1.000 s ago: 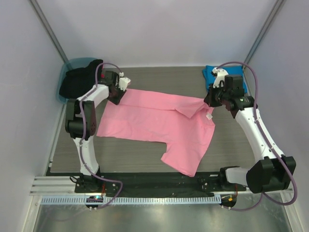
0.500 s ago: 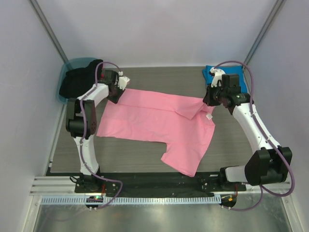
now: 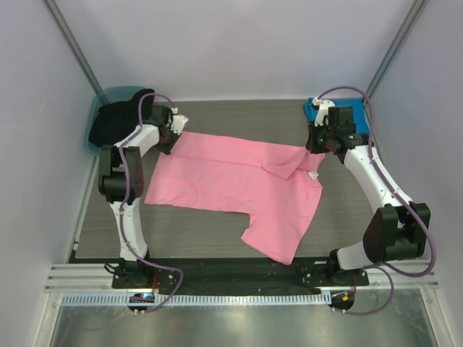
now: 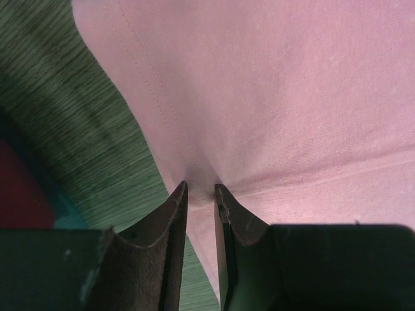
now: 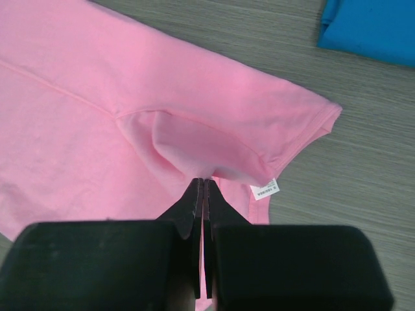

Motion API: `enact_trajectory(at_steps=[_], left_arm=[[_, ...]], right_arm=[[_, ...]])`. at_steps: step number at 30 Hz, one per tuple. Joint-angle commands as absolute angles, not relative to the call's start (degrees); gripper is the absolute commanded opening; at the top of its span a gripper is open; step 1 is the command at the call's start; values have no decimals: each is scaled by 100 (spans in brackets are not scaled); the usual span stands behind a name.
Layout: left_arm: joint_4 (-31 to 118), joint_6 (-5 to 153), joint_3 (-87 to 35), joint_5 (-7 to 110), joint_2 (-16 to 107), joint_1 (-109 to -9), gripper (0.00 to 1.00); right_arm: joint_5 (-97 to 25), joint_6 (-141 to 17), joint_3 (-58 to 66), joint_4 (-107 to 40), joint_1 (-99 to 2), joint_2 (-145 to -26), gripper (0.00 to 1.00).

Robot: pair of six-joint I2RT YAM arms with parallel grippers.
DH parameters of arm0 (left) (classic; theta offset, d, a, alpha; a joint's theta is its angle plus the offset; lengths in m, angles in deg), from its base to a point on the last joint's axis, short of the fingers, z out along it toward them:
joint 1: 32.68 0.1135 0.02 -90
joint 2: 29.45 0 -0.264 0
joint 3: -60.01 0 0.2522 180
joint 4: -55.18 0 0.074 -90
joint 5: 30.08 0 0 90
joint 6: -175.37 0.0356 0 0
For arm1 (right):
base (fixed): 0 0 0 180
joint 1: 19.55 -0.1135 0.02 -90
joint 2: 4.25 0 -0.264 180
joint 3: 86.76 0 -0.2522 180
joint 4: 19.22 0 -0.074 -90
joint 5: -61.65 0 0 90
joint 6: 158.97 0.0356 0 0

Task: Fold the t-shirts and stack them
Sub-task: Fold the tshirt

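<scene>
The pink t-shirt (image 3: pixel 231 181) lies spread across the table's middle, one sleeve pointing at the near edge. At its far-left corner my left gripper (image 3: pixel 172 139) has its jaws close together, and the cloth (image 4: pixel 292 97) puckers into the tips (image 4: pixel 200 188). My right gripper (image 3: pixel 312 148) is shut and empty above the pink shirt (image 5: pixel 97 97) near its far-right sleeve (image 5: pixel 204 181), beside the white label (image 5: pixel 264 190). The blue t-shirt (image 3: pixel 318 110) lies folded at the far right, mostly hidden behind the right wrist; a corner of it (image 5: pixel 369 29) shows in the right wrist view.
A teal tub (image 3: pixel 98 108) stands at the far left corner with dark cloth (image 3: pixel 119 119) heaped in it, right behind the left gripper. White walls close in the table on three sides. Bare striped table (image 3: pixel 362 217) flanks the shirt.
The left gripper has drawn slightly leftward, and the right one has come down a little. The left jaws have narrowed on the cloth.
</scene>
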State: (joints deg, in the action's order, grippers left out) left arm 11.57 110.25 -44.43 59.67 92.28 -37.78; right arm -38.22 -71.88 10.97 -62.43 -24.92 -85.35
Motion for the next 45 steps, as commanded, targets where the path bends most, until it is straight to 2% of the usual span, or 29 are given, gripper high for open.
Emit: enact_trajectory(at_steps=[1, 2, 4, 6, 10, 14, 19, 25, 45], left_arm=[[1311, 11182, -4455, 6167, 9254, -3707, 24], [1329, 11182, -4446, 6176, 9254, -3690, 24], [1329, 11182, -4411, 6194, 9236, -3681, 24], [1338, 11209, -4393, 6185, 9228, -3681, 24], [1329, 11191, -4411, 6194, 9219, -3681, 24], [1329, 11200, -4376, 6203, 9193, -3681, 24], [1329, 11217, -4305, 6220, 9131, -3681, 24], [1329, 11244, -4314, 6264, 9140, -3681, 24], [1320, 11270, -4288, 6343, 9175, -3813, 23]], right_arm=[[-3391, -7380, 576, -5882, -2447, -8696, 1], [-3285, -7397, 513, -5873, -2447, -8713, 19], [-3231, -7633, 372, -5882, -2456, -8626, 41], [-3336, -8072, 424, -5943, -2717, -8416, 45], [-4019, -9126, 837, -6504, -3307, -8089, 45], [-4786, -9269, 1408, -6989, -3624, -8212, 39], [-4620, -9629, 1787, -7024, -3783, -8563, 31], [-4541, -9867, 1621, -7025, -3783, -9284, 27], [-3934, -9753, 1146, -6339, -3783, -10454, 28]])
